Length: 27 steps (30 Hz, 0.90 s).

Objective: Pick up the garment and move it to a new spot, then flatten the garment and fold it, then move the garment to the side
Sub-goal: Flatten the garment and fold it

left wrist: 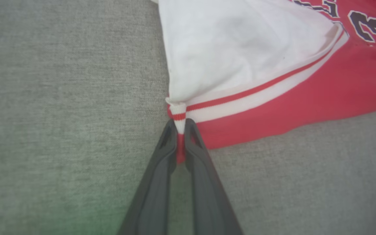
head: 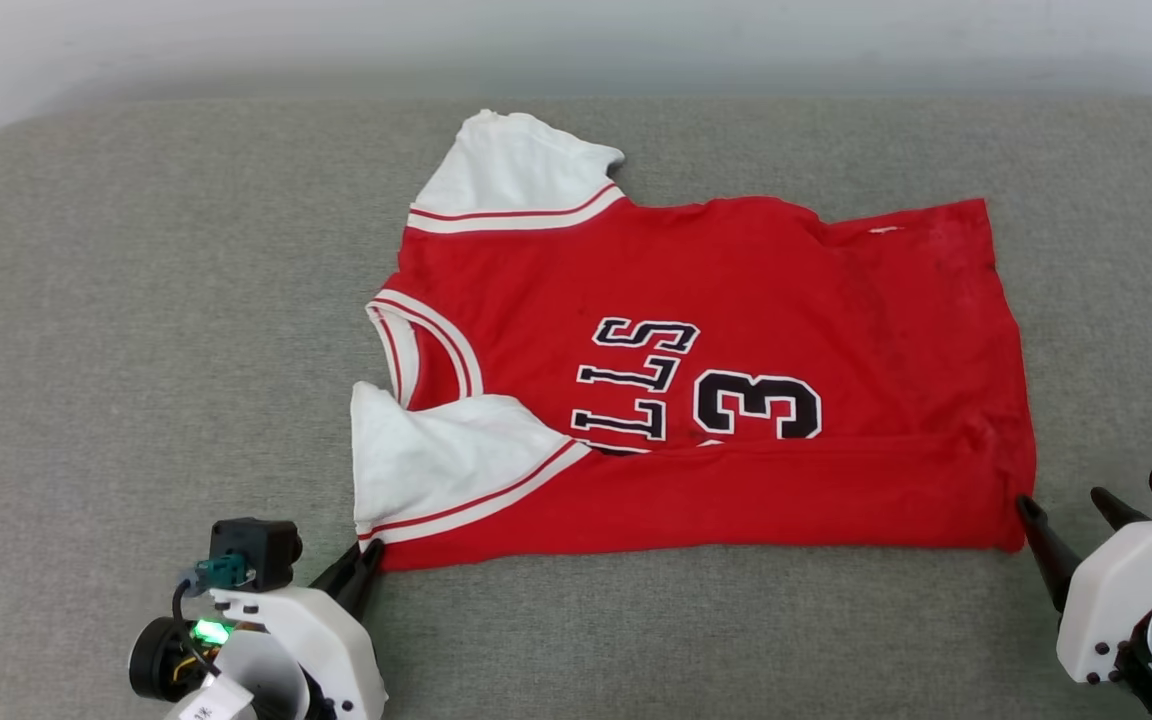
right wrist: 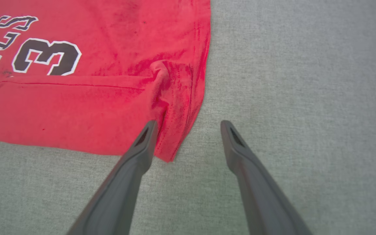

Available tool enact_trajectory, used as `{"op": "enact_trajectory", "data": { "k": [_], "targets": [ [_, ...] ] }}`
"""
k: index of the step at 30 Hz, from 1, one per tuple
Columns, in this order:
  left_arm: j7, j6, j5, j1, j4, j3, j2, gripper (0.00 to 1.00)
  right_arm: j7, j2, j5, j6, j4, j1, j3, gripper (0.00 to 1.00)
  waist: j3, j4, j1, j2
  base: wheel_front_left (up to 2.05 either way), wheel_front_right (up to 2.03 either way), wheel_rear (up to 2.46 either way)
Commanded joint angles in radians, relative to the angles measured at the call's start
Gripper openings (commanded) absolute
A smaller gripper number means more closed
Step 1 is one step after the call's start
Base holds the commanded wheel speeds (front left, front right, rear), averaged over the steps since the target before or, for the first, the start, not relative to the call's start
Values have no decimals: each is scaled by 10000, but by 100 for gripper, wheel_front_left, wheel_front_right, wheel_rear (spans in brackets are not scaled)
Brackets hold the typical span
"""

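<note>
The garment [head: 736,300], a red jersey with white sleeves and black lettering, lies spread on the grey cushion with its near long edge folded over. Its collar faces left. My left gripper [head: 368,556] is at the near left corner, shut on the striped trim of the white sleeve [left wrist: 207,55]; the left wrist view shows the fabric pinched between both fingers [left wrist: 170,143]. My right gripper [head: 1066,510] stands open at the near right corner of the garment [right wrist: 109,81]. Its left fingertip [right wrist: 148,130] touches the hem and its right finger rests on bare cushion.
A grey fabric cushion [head: 136,350] carries everything, with wide bare areas left, right and in front of the shirt. A pale wall [head: 576,40] runs behind the cushion's far edge.
</note>
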Motion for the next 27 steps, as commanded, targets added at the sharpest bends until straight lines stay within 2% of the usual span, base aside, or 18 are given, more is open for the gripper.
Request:
{"op": "enact_trajectory", "data": {
  "k": [1,9,18,19,20,21,27],
  "targets": [
    [-112,-54,8,329,50,-47,5,0,69,-72,-96,-7,39,-18,18,100,-152,155,0,0,0,0,0],
    [-674,-2,151,410,-1396,87,163,0,561,143,-614,-8,1128,-298,-342,100,-208,638,0,0,0,0,0],
    [-540,75,250,483,-2294,-34,298,0,977,344,-947,-8,2368,-563,-420,100,-1,957,0,0,0,0,0],
    [-541,76,258,491,-2324,-48,306,0,1075,340,-919,-7,2512,-533,-378,72,15,976,0,0,0,0,0],
    [-533,74,255,498,-2332,-62,316,0,1123,347,-879,-7,2632,-531,-350,32,26,988,0,0,0,0,0],
    [-506,79,265,505,-2312,-88,345,0,1154,335,-863,-7,2734,-551,-332,0,31,993,0,0,0,0,0],
    [-414,33,148,731,-2008,-115,473,0,1138,159,-672,-13,2901,-645,-394,0,-242,852,0,0,0,0,0]
  ]
}}
